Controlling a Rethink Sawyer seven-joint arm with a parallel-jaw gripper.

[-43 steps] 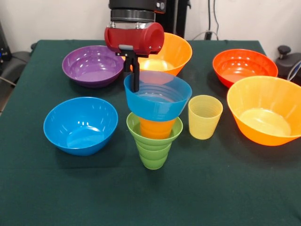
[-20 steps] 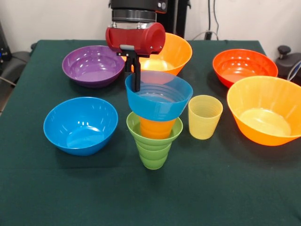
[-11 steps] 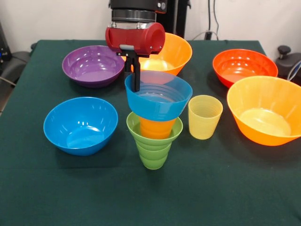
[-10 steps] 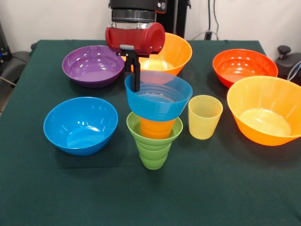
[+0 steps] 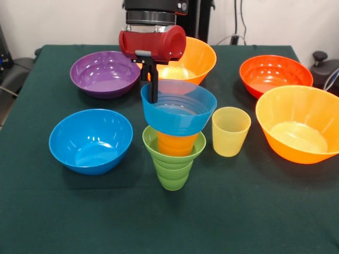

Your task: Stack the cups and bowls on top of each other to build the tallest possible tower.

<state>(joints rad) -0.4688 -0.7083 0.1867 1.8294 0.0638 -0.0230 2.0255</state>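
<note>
Change: almost none since a second ago; the gripper [image 5: 152,90] and the blue bowl [image 5: 178,107] sit where they did, after a slight shift to the right from two seconds back.
Claw: black fingers [image 5: 153,87] reach down from the red wrist over the blue bowl's rim on the picture's left; they look clamped on that rim, one inside the bowl, the other hidden behind the wall.
Tower: green cup [image 5: 172,170] on the cloth, an orange cup [image 5: 176,143] in that, the blue bowl on top and upright.
Yellow cup [image 5: 230,131]: upright, just right of the tower, apart from it.
Blue bowl, medium [image 5: 90,141]: left of the tower.
Purple bowl [image 5: 105,74]: far left.
Orange bowls: one [image 5: 198,59] behind the wrist, one [image 5: 300,123] at the right edge.
Red bowl [image 5: 275,74]: far right.
Table [image 5: 169,222]: dark green cloth.
</note>
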